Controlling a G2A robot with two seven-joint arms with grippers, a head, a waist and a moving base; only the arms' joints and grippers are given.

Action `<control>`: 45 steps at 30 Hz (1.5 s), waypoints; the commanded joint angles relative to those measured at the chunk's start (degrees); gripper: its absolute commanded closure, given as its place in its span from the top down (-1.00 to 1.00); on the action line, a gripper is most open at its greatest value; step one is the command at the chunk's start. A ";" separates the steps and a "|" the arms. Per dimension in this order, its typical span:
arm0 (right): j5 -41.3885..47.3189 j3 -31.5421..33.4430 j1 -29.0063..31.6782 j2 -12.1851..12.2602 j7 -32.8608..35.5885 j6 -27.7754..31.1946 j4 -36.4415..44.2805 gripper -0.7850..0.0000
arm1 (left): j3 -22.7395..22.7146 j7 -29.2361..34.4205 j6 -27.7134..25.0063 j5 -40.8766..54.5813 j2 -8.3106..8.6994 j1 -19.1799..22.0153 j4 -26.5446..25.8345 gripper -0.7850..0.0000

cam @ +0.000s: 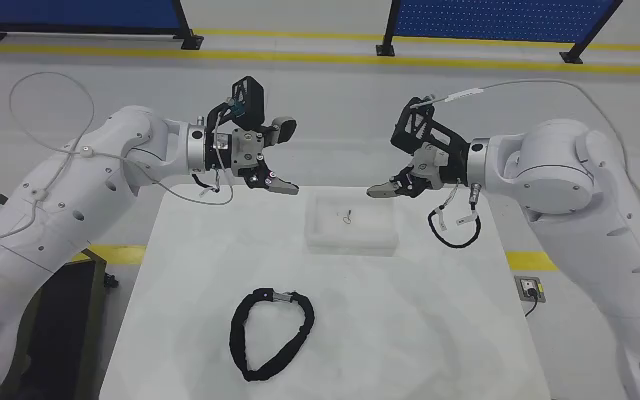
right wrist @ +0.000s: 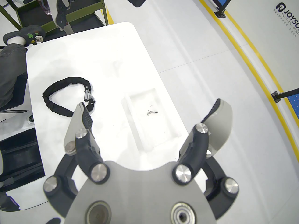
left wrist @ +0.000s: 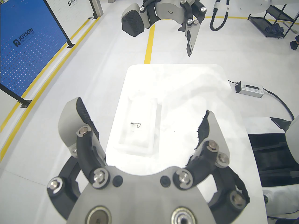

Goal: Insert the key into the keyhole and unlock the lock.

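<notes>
A small metal key lies inside a shallow white tray at the back middle of the table. A black sleeved chain lock forms a loop near the table's front, its metal end facing the tray. My left gripper hovers open above the table's back left edge. My right gripper hangs open above the back right edge, beside the tray. Both hold nothing.
The white table is bare around the lock and tray. Blue panels on black feet stand behind yellow floor lines. A grey power box lies on the floor. A green cart stands off the table's left side.
</notes>
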State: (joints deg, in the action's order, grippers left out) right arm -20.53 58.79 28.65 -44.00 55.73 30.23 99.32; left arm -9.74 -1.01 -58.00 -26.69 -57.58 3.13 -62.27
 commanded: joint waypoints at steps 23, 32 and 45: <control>-3.06 -2.31 3.43 -0.35 -1.08 -0.81 -6.23 1.00 | 0.00 0.01 0.00 0.00 0.00 0.00 0.00 1.00; -3.86 -8.94 1.64 -2.85 -2.62 -2.43 -13.12 1.00 | 0.00 0.01 0.00 0.00 0.00 0.00 0.00 1.00; -2.32 -17.37 1.35 -8.12 -8.59 -20.96 -17.93 1.00 | 0.00 0.01 0.00 0.00 0.00 0.00 0.00 1.00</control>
State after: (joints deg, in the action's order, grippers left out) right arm -23.47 41.89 29.96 -51.76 47.21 10.72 81.59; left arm -9.74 -1.01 -58.00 -26.69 -57.58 3.13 -62.27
